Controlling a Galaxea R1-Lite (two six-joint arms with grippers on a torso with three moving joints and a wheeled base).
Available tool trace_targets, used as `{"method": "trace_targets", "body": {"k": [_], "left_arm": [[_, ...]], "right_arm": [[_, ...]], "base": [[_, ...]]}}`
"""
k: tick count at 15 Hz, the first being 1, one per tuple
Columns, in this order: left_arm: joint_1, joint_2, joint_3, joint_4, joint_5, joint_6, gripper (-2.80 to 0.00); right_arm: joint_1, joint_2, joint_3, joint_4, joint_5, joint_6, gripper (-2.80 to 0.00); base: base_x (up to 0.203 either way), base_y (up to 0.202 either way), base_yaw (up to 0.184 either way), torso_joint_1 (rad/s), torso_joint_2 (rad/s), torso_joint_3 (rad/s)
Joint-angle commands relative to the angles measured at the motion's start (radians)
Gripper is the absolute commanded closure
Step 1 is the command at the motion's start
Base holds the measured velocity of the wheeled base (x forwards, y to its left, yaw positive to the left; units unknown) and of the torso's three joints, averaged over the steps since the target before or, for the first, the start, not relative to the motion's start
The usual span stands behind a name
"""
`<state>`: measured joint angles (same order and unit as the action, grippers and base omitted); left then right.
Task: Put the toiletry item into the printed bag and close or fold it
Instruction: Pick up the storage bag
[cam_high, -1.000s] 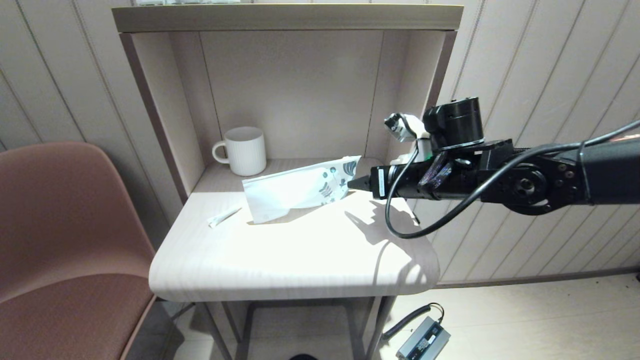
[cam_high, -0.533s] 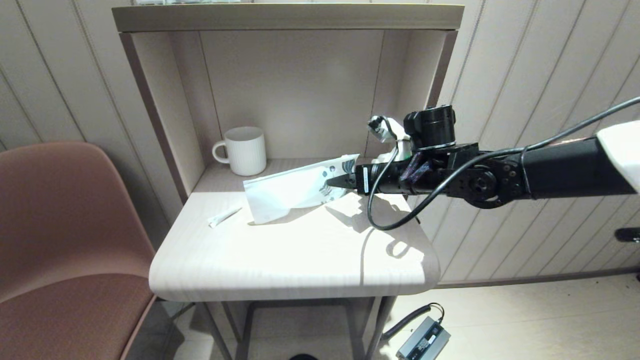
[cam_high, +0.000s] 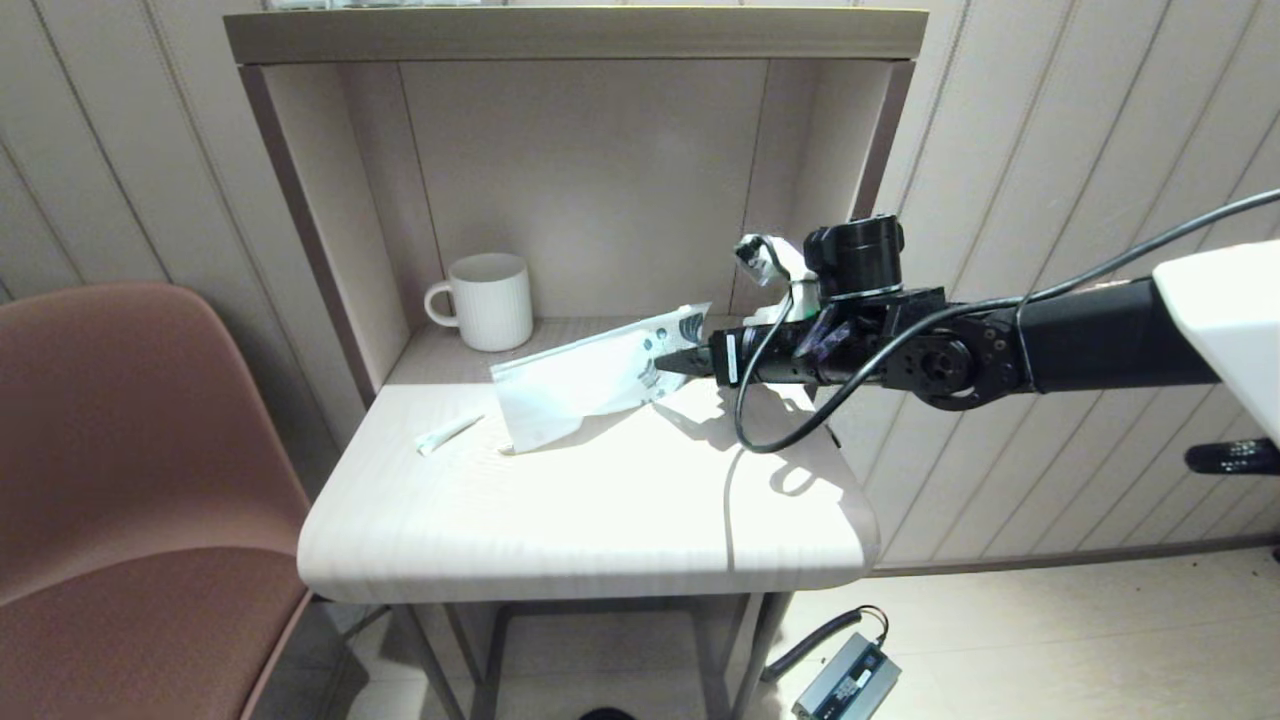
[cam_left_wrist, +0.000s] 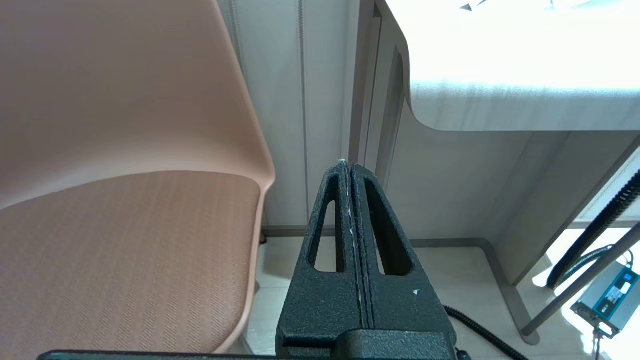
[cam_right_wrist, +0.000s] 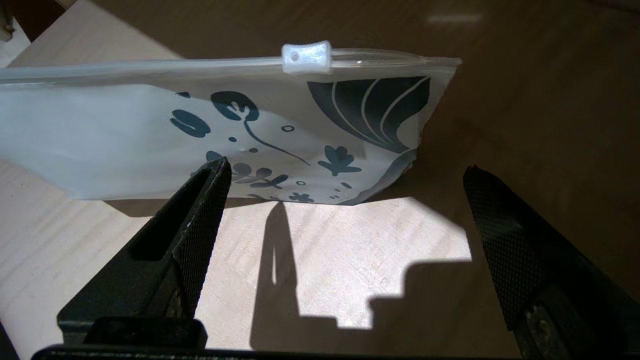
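The printed bag (cam_high: 590, 385) stands on its long edge on the table (cam_high: 560, 520), white with dark blue leaf prints at its right end. Its zip strip with a white slider (cam_right_wrist: 306, 57) runs along the top of the bag (cam_right_wrist: 125, 130). My right gripper (cam_high: 668, 363) is at that printed end, open wide (cam_right_wrist: 346, 167), with only bare tabletop between the fingers; one fingertip (cam_right_wrist: 215, 175) overlaps the bag's lower edge. The toiletry item (cam_high: 447, 433), a slim white tube, lies flat left of the bag. My left gripper (cam_left_wrist: 348, 167) hangs shut and empty below table height, beside the chair.
A white ribbed mug (cam_high: 485, 300) stands at the back left of the shelf alcove, whose side walls (cam_high: 330, 230) close in the back half of the table. A brown chair (cam_high: 120, 480) is at the left. A power brick (cam_high: 845, 680) lies on the floor.
My right arm has reached left to the bag's printed end and its fingers have spread wider. The bag has shifted slightly. The tube and mug have not moved.
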<state>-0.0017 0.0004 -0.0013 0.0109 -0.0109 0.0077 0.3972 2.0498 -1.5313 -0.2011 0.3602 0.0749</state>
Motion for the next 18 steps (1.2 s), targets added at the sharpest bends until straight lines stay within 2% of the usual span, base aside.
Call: {"method": "trace_targets", "body": {"k": [1, 4, 7, 10, 12, 15, 17, 18], "left_arm": [[0.000, 0.000, 0.000, 0.000, 0.000, 0.000, 0.00], [0.000, 0.000, 0.000, 0.000, 0.000, 0.000, 0.00], [0.000, 0.000, 0.000, 0.000, 0.000, 0.000, 0.00], [0.000, 0.000, 0.000, 0.000, 0.000, 0.000, 0.00], [0.000, 0.000, 0.000, 0.000, 0.000, 0.000, 0.00], [0.000, 0.000, 0.000, 0.000, 0.000, 0.000, 0.00], [0.000, 0.000, 0.000, 0.000, 0.000, 0.000, 0.00], [0.000, 0.000, 0.000, 0.000, 0.000, 0.000, 0.00]], "right_arm": [[0.003, -0.008, 0.003, -0.001, 0.003, -0.009, -2.80], [0.005, -0.015, 0.010, -0.002, 0.009, -0.039, -2.80], [0.003, -0.120, 0.086, 0.000, 0.009, -0.062, -2.80], [0.002, -0.262, 0.101, 0.057, -0.009, -0.014, -2.80], [0.019, -0.296, -0.027, 0.242, -0.068, 0.064, -2.80], [0.080, -0.262, -0.355, 0.650, -0.163, 0.171, -2.80], [0.130, -0.206, -0.463, 0.768, -0.227, 0.218, -2.80], [0.148, -0.149, -0.462, 0.795, -0.260, 0.236, -2.80]], "base": [[0.000, 0.000, 0.000, 0.000, 0.00, 0.000], [0.000, 0.000, 0.000, 0.000, 0.00, 0.000], [0.000, 0.000, 0.000, 0.000, 0.00, 0.000], [0.000, 0.000, 0.000, 0.000, 0.00, 0.000], [0.000, 0.000, 0.000, 0.000, 0.00, 0.000], [0.000, 0.000, 0.000, 0.000, 0.00, 0.000], [0.000, 0.000, 0.000, 0.000, 0.00, 0.000], [0.000, 0.000, 0.000, 0.000, 0.00, 0.000]]}}
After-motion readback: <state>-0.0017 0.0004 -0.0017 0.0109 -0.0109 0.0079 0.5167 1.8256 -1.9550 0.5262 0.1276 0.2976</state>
